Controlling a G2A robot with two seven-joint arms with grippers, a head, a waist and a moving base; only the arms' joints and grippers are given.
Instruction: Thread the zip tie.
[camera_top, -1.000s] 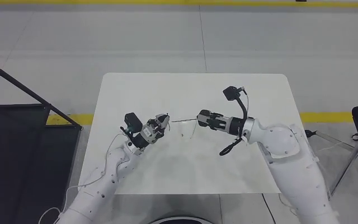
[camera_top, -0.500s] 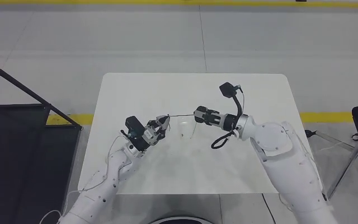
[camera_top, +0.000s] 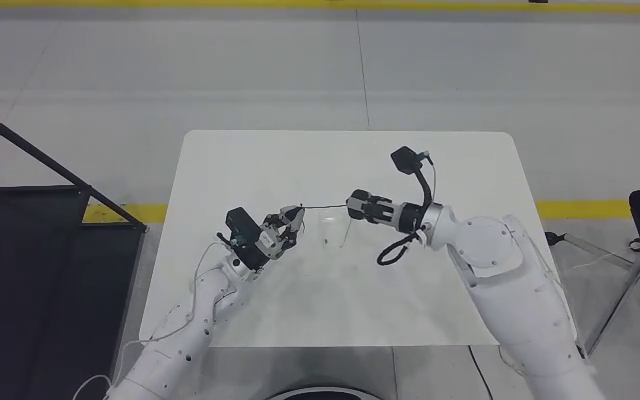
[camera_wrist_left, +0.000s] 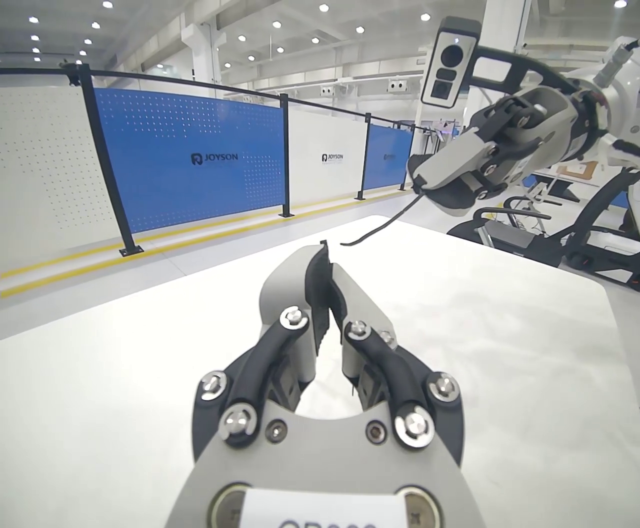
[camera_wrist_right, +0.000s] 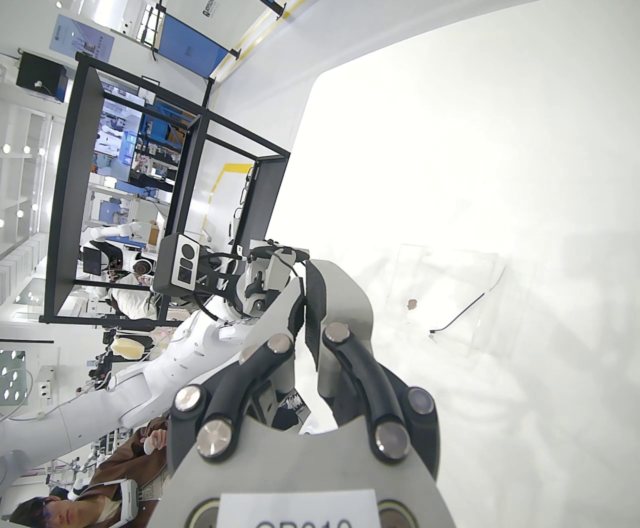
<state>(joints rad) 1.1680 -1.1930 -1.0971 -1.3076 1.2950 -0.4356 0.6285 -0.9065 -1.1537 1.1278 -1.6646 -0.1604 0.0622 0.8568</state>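
Note:
My right gripper (camera_top: 350, 207) (camera_wrist_right: 305, 272) is shut on a thin black zip tie (camera_top: 325, 207) (camera_wrist_left: 385, 225), held above the white table (camera_top: 450, 280). The tie's free end points at my left gripper (camera_top: 297, 215) (camera_wrist_left: 322, 255) and stops a short gap from its tip. That left gripper is shut, and a small black piece (camera_wrist_left: 324, 244) sticks out between its fingertips; I cannot tell whether it is a zip tie head. In the left wrist view the right gripper (camera_wrist_left: 420, 186) shows from the front with the tie hanging out of it.
A clear shallow tray (camera_top: 335, 232) (camera_wrist_right: 445, 300) lies on the table beneath the two grippers. A second black zip tie (camera_wrist_right: 457, 316) lies in it. Bare tabletop surrounds the tray.
Over the last second the right gripper carried the tie farther back and toward the left gripper, bringing its free end close to the left fingertips. In the last half second almost nothing moved.

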